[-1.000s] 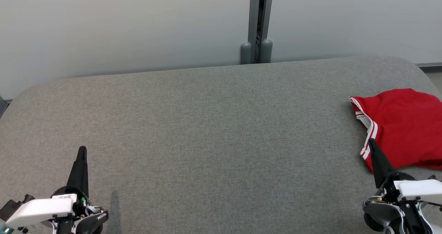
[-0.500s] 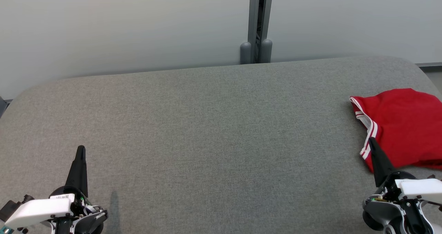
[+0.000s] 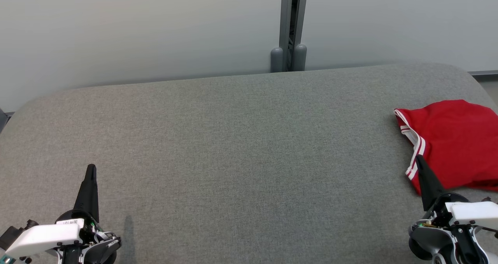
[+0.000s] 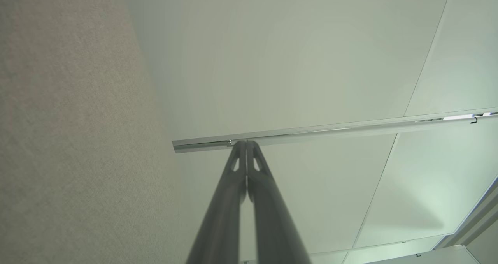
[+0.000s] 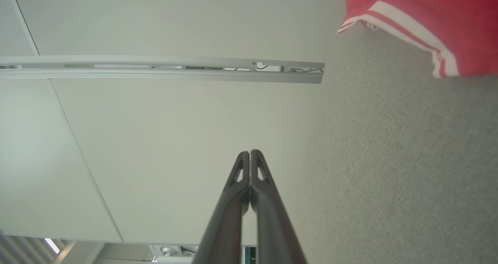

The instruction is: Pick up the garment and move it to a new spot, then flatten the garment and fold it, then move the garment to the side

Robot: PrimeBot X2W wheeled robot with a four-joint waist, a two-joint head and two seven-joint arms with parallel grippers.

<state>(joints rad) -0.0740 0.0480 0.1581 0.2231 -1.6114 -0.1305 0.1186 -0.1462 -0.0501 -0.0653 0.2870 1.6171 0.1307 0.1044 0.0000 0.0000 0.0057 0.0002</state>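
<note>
Two grippers sit low in your head view, both clamped tight w/ nothing between the fingers. Your left gripper (image 3: 92, 168) is at the bottom left, fingers pointing away from the robot over bare gray surface (image 3: 249, 147), well apart from the cloth. Your right gripper (image 3: 418, 159) is at the bottom right, fingers leaning up and a bit left.

Re the task item: the red garment (image 3: 455, 139) lies on the far right side of the surface, bunched into a rough rectangle, partly cut off by the frame edge. Its white-striped hem (image 3: 415, 151) faces left, toward the middle of the surface. In the head view the right fingertip overlaps the lower part of that hem. The right wrist view shows otherwise: the fingers are pressed together w/ the red cloth off to the upper right, clear gray fabric between them. So it's near, not touching, not gripped.

The left wrist view shows its two fingers meeting at the tips, gray fabric on the left, pale wall panels behind.

Past the far edge you've got a pale wall (image 3: 136, 30) and a gray vertical post (image 3: 290, 26) approx. centre-right.
</note>
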